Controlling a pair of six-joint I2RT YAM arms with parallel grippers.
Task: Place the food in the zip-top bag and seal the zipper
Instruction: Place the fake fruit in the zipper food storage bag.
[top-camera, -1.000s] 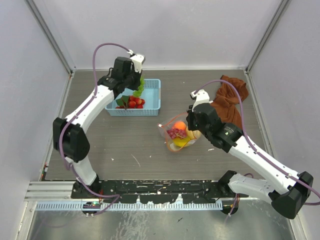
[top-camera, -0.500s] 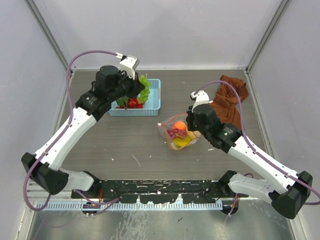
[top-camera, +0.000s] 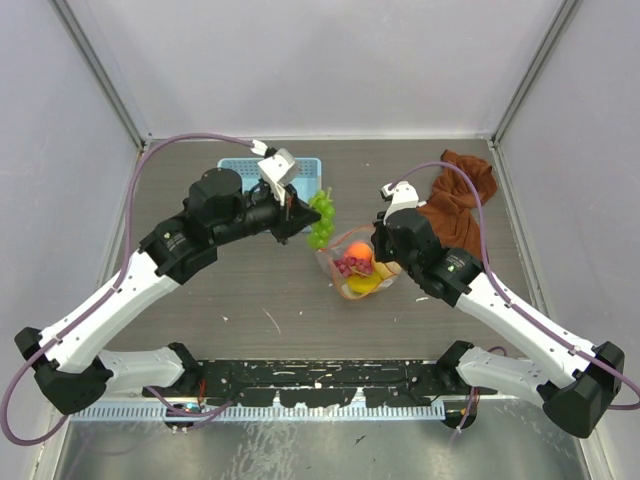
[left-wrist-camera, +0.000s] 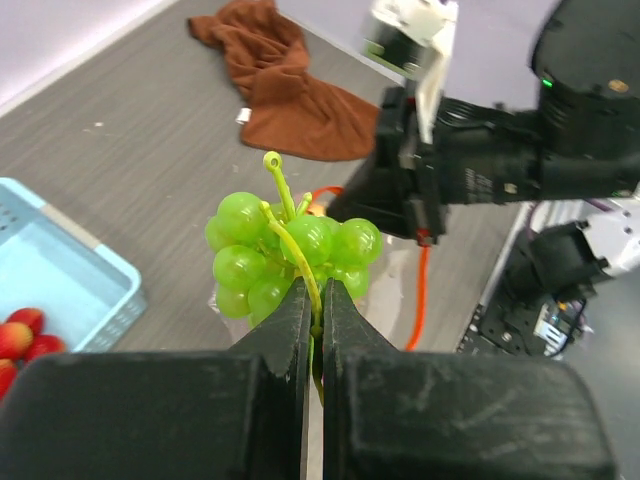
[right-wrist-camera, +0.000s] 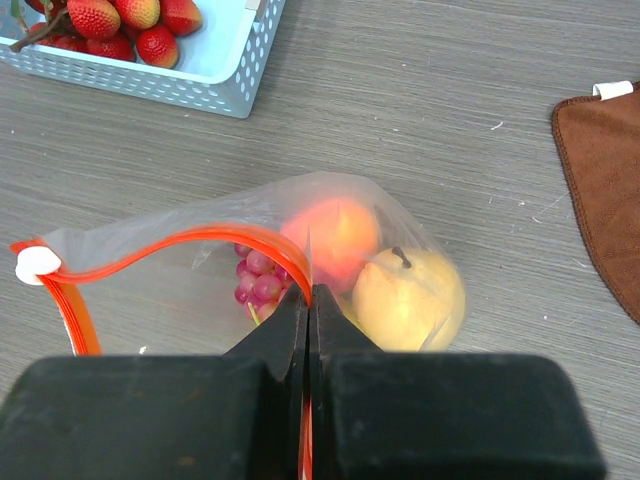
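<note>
Transfer was the step in hand, as we judged it. Our left pincer (left-wrist-camera: 312, 300) was clenched on the stem of the green grapes (left-wrist-camera: 285, 255), holding the bunch in the air between the light-blue basket (left-wrist-camera: 60, 270) and the zip-top bag (right-wrist-camera: 200, 270). Our right pincer (right-wrist-camera: 308, 300) was clamped on the bag's upper lip at the zipper (right-wrist-camera: 170, 245), lifting it so the mouth gaped. Inside lay an orange-red peach (right-wrist-camera: 335, 235), a yellow fruit (right-wrist-camera: 410, 290) and purple grapes (right-wrist-camera: 258, 278). The bag itself rested on the worktop (top-camera: 250, 290), near the rust-brown cloth (right-wrist-camera: 600, 190). Strawberries (right-wrist-camera: 120, 25) lay in the basket. We could not tell from the overhead view how wide the mouth stood, though it seemed wide enough. The next move called for lowering the bunch to the opening, easing it past the lip and letting go only once it was inside, with the right grasp steady so the thin film would not collapse. Sealing was not yet begun.
</note>
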